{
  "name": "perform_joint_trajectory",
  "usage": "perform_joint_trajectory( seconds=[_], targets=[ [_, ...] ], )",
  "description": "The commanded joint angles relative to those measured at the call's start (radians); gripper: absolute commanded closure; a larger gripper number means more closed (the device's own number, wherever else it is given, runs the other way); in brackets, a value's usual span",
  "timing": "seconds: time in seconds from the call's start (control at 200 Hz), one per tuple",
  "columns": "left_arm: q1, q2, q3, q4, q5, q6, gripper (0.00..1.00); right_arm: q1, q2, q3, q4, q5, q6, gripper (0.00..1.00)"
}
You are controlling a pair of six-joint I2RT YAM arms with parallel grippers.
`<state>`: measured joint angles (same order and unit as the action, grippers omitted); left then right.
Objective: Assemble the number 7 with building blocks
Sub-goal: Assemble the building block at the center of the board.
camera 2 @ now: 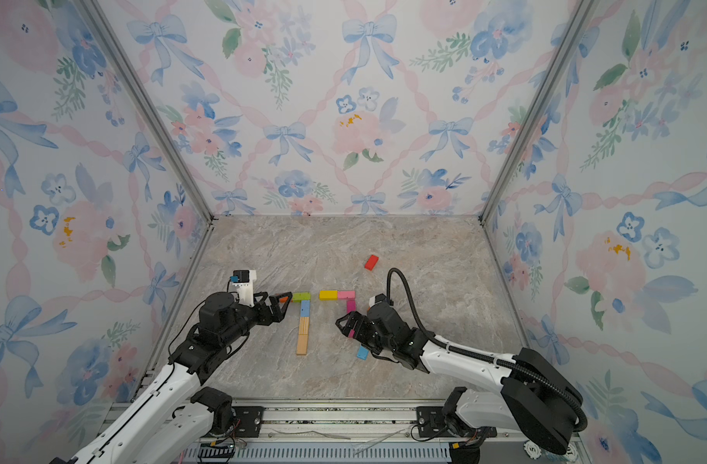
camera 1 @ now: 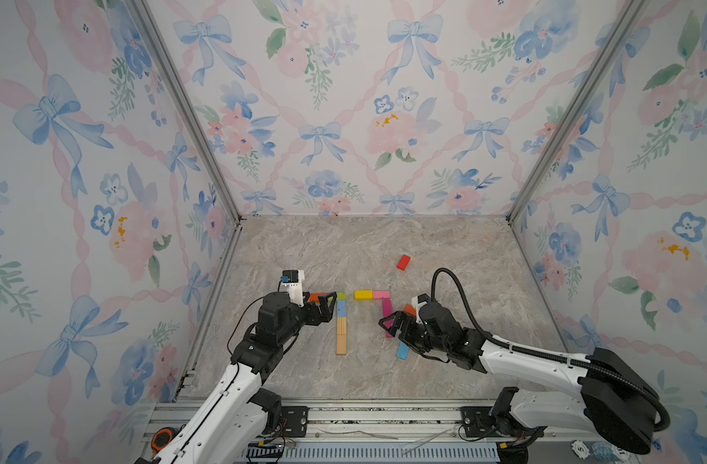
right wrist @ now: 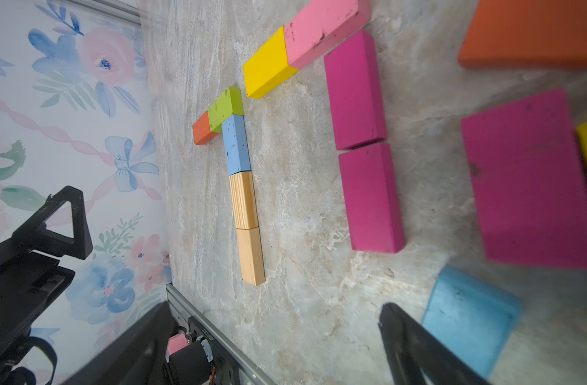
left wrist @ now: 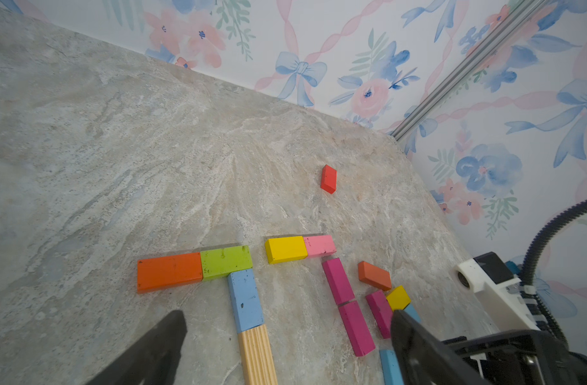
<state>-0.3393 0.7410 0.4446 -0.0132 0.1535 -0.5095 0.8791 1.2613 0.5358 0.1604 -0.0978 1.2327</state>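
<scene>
Judged well along. One seven apparently finished by left gripper: orange and green as bar, blue plus two wood blocks as stem, all touching.

Second seven begun beside it: yellow and pink bar, two magentas slanting down from pink.

Probably left: lengthening or squaring that stem.

Spares clustered by right wrist; red well apart on table.

Both jaws wide open, empty. Left jaws well above the table. Right gripper over lower magenta, spare blue just beside one finger.
</scene>
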Motion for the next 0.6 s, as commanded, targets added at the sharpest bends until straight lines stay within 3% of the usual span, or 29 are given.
perform_joint_trajectory(
  seconds=[0.0,0.59],
  targets=[
    [0.008,0.001,-0.035,0.039,-0.026,0.009,0.02,0.008,0.036,-0.024,0.048,0.009,0.027,0.01],
    [0.011,-0.009,-0.067,0.062,-0.026,0.006,0.02,0.014,0.276,0.019,0.172,-0.036,0.063,0.02]
  ],
)
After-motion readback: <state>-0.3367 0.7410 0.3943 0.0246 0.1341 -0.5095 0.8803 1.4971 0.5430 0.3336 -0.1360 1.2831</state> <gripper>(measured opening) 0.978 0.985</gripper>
